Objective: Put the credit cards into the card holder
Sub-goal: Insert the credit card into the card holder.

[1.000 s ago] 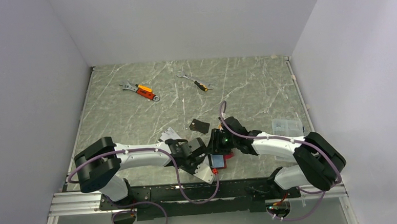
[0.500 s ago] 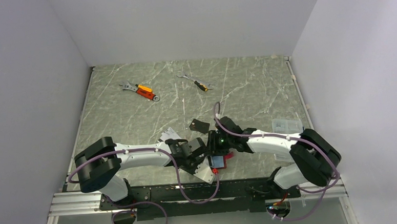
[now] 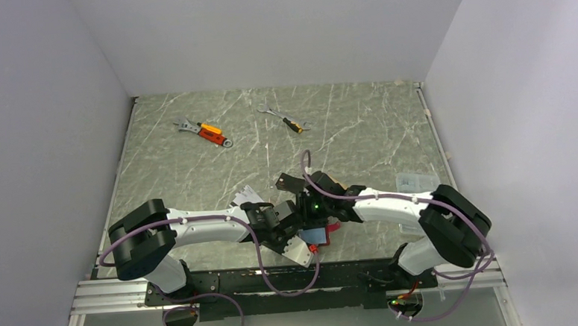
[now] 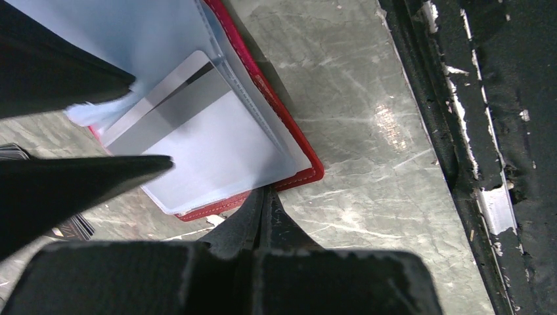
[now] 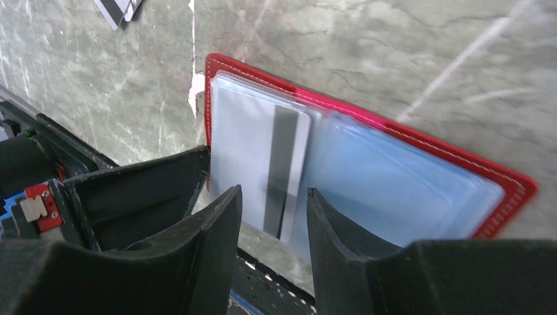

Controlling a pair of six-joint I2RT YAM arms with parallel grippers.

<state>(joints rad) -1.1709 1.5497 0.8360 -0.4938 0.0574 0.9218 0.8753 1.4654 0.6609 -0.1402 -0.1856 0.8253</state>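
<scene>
Overhanging the card holder (image 5: 407,177), right claw (image 5: 272,193) sits near black card (image 3: 290,182)

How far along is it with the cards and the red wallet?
Done: the red folding card holder lies open. In hand: a silver-grey dark-striped card sits partway in a pale blue pocket, the right gripper straddling its exposed end, the shut left gripper at the holder's edge. Left: seating it, then the flat black card and pale cards on the table.

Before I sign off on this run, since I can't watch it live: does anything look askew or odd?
The silver card seems to sit only partway in the open card holder, with one end poking out past the edge. Nothing else stands out.
</scene>
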